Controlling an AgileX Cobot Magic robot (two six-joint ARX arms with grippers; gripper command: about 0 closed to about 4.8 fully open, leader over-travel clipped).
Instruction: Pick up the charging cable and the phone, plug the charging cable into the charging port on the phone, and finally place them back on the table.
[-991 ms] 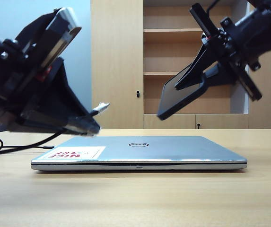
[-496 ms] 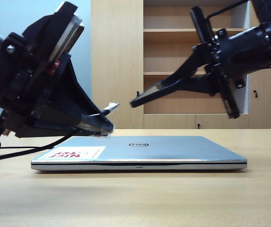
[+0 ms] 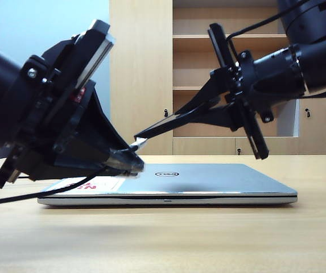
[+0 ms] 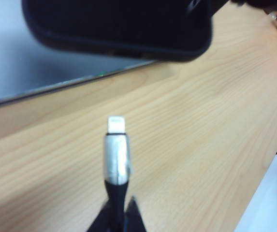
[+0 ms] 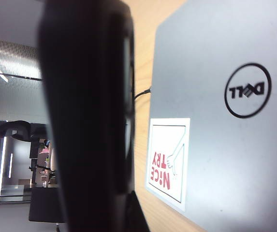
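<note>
The left gripper (image 3: 130,163), jaws closed on the charging cable (image 4: 116,159), held its plug just short of the phone (image 3: 168,120). The right gripper (image 3: 208,111), jaws clamped on the phone, held it edge-on above the laptop (image 3: 197,181) on the counter (image 3: 163,239).

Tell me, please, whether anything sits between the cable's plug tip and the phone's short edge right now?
Nothing visible does. In the left wrist view the plug tip, held by the left gripper, points at the phone edge across open air, with only table beneath. The right gripper holds the phone.
</note>
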